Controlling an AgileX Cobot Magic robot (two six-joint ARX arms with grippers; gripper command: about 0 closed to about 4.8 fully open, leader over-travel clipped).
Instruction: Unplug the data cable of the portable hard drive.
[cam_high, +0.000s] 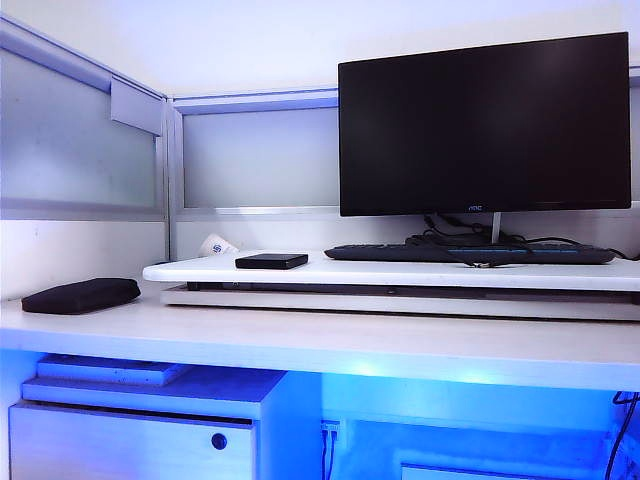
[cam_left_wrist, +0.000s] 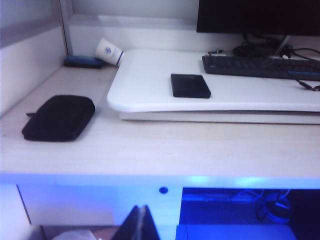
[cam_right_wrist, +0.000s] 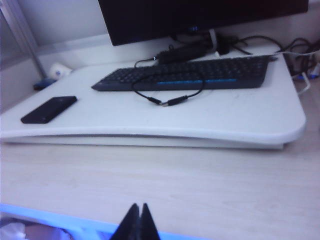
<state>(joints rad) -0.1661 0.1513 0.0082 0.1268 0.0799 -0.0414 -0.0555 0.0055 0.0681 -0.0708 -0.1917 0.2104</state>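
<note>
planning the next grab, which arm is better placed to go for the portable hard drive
Left, probably. The portable hard drive lies at the left end of the white riser, straight ahead in the left wrist view, cable-free. The data cable loops by the keyboard. Left hand and right hand are shut, pulled back above desk height.

One portable hard drive (cam_left_wrist: 190, 85) on the raised white board (cam_left_wrist: 145, 95), just the one. One data cable (cam_right_wrist: 167, 95), a single thin loop with both of its ends meeting in front of the keyboard. One keyboard (cam_right_wrist: 185, 76), one monitor (cam_high: 485, 122). One black fabric pouch (cam_left_wrist: 59, 117) on the desk (cam_left_wrist: 150, 150). Back in the corner: one white cup (cam_left_wrist: 109, 51) on its side, one small blue item (cam_left_wrist: 82, 61) beside it. Two grippers, left gripper (cam_left_wrist: 140, 222) and right gripper (cam_right_wrist: 136, 222), both with jaws pressed together.
</note>
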